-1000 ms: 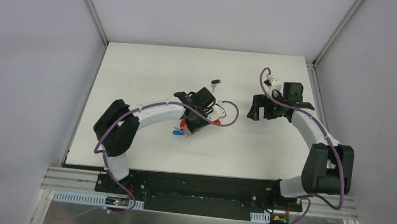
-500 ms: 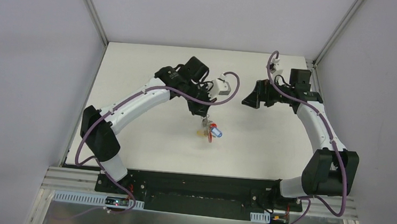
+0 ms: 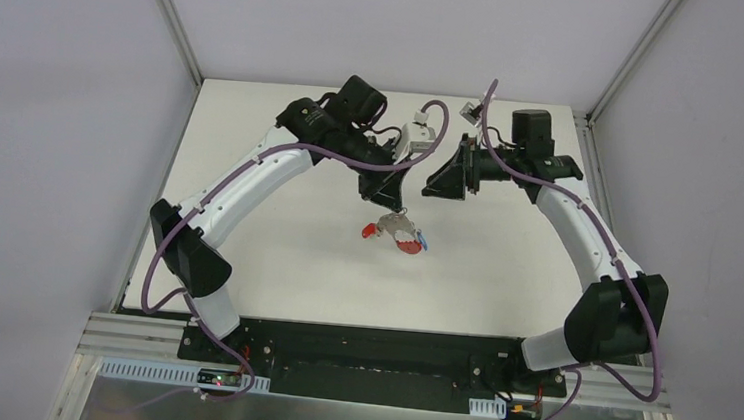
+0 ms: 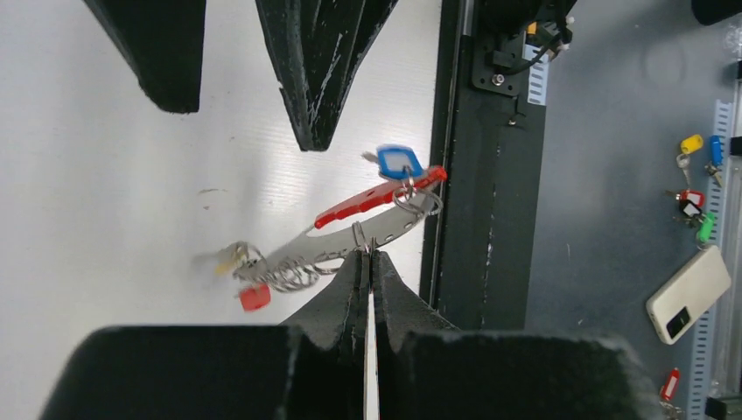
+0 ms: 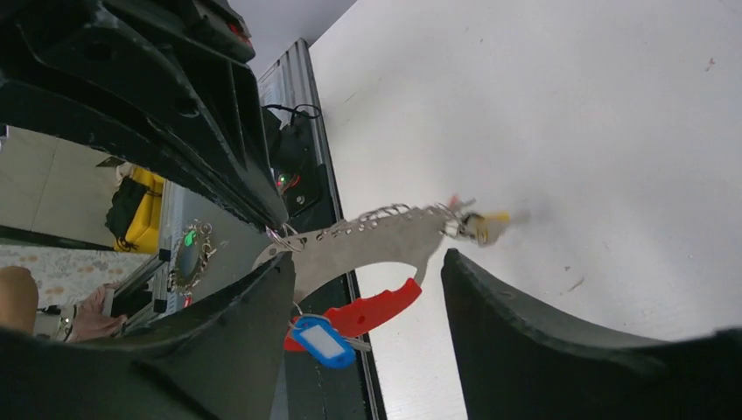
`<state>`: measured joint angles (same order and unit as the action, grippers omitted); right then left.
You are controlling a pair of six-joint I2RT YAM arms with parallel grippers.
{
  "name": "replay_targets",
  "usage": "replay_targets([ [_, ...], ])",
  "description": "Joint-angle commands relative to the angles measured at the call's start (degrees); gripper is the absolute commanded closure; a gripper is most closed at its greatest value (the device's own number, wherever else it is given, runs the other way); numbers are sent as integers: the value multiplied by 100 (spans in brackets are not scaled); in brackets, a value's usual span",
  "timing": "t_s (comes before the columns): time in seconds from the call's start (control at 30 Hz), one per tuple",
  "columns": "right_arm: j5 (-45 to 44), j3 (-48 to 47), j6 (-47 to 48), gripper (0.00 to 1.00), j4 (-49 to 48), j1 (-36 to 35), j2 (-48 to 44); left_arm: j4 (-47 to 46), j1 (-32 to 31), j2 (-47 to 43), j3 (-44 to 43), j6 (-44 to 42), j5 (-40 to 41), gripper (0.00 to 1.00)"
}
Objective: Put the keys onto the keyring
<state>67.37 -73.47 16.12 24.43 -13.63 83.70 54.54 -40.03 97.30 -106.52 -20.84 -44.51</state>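
Observation:
My left gripper (image 3: 390,199) is shut on a small wire ring of the keyring (image 3: 393,230) and holds it in the air above the middle of the table. The left wrist view shows the left gripper (image 4: 368,254) pinching that ring. The keyring (image 4: 350,247) is a grey metal clip with a red arc (image 4: 376,194). A blue tag (image 4: 400,161), a red-headed key (image 4: 255,297) and a blurred yellow key (image 4: 229,256) dangle from it. My right gripper (image 3: 438,183) is open just right of it. In the right wrist view the keyring (image 5: 385,238) hangs between the right gripper's open fingers (image 5: 560,341). No black-headed key shows.
The white table (image 3: 274,253) is walled on three sides, with a black rail (image 3: 357,344) at its near edge. Beyond that edge, on the floor, the left wrist view shows a phone (image 4: 688,282) and several spare tagged keys (image 4: 691,144).
My left arm has lifted the keyring off the table and carried it up and to the right. My right gripper has swung left, close beside the hanging keyring.

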Motion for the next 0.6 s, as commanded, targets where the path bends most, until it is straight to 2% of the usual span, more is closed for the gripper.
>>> replay_targets([
  [0.0,497,-372,3,38,-45,-180,112,114,15,61,-268,148,-560,100],
  [0.23,855,-331,332,47,260,-374,35,-56,13,83,-262,360,-482,100],
  [0.57,1009,116,429,49,255,-481,-69,-537,62,35,-63,795,-515,100],
])
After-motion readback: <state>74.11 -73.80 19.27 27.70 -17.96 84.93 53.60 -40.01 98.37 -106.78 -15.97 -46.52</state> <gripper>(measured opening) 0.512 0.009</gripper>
